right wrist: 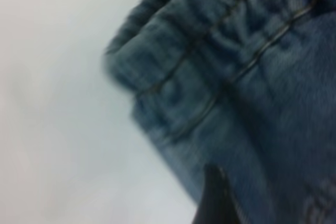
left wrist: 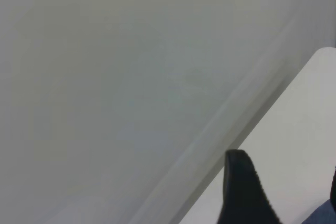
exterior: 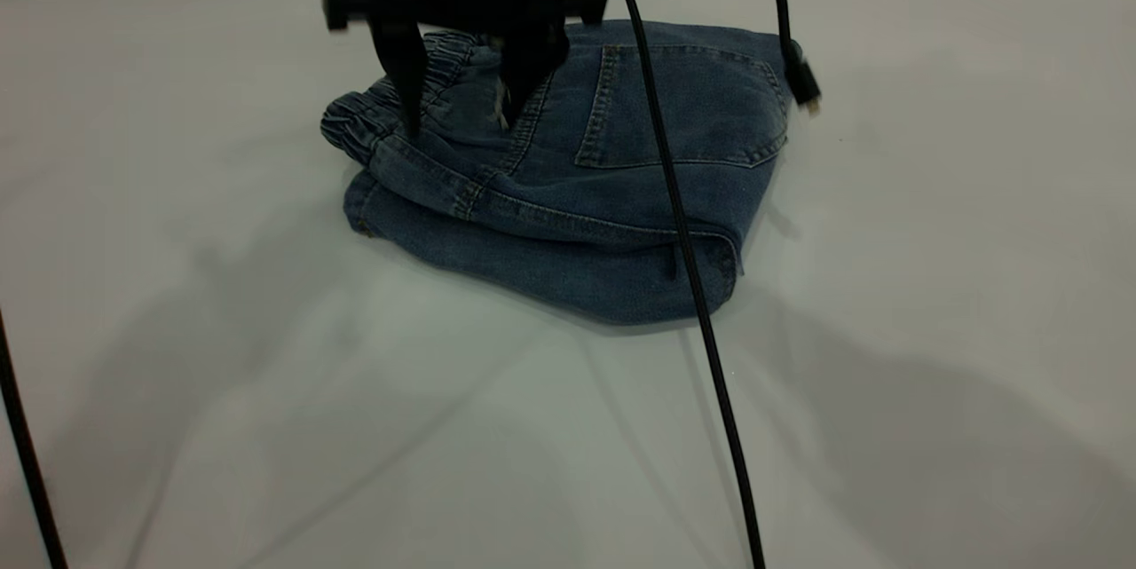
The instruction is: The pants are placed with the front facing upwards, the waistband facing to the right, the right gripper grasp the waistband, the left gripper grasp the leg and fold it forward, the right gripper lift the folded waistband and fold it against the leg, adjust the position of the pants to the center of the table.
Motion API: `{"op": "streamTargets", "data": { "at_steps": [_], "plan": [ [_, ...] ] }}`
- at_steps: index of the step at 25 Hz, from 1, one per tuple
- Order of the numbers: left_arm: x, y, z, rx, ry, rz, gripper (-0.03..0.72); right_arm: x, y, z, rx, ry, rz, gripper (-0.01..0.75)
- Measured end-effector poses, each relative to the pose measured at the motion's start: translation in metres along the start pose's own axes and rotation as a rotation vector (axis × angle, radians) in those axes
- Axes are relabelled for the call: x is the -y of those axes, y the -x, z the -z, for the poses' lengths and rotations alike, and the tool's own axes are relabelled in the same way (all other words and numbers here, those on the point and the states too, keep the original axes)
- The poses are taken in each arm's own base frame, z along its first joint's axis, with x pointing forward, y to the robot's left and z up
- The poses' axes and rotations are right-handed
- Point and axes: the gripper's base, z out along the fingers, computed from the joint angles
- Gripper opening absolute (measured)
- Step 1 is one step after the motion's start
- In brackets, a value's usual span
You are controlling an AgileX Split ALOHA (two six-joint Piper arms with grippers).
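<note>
**Toward the table's far side, folded pants sit under an open right hand**

Nearest the exterior camera, the white table (exterior: 266, 427) lies bare, crossed only by soft shadows. A black cable (exterior: 710, 347) hangs slantwise down in front of everything. A second cable farther back ends in a small plug (exterior: 804, 91) dangling beside the pants' right edge.

Beyond that bare stretch the pants (exterior: 577, 205) lie folded into a compact bundle, set toward the far half of the table. The lower layer's fold faces the camera. The upper layer shows a square patch pocket (exterior: 683, 107) with tan stitching. The elastic waistband (exterior: 355, 121) is bunched at the bundle's left end.

Over that waistband the right hand (exterior: 460, 121) points downward, its two fingers spread apart. The tips are at the gathered denim, one near the outer edge and one farther in. Its wrist camera sees the puckered waistband (right wrist: 210, 61) up close.

The left hand (left wrist: 285, 166) appears only in its own wrist view. It is raised, with fingers apart, and a sliver of denim shows at the corner of that view. Behind lies the table's far edge.
</note>
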Motion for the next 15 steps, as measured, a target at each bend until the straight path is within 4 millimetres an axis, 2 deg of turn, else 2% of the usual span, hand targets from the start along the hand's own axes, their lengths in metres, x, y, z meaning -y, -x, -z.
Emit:
{"op": "streamTargets", "data": {
  "at_steps": [4, 15],
  "plan": [
    [0.0, 0.0, 0.0, 0.0, 0.0, 0.0, 0.378, 0.006, -0.005, -0.024, -0.038, -0.019, -0.006, 0.44],
    [0.001, 0.0, 0.0, -0.004, -0.008, 0.004, 0.378, 0.0, -0.01, -0.029, -0.052, -0.031, 0.029, 0.44]
  ]
}}
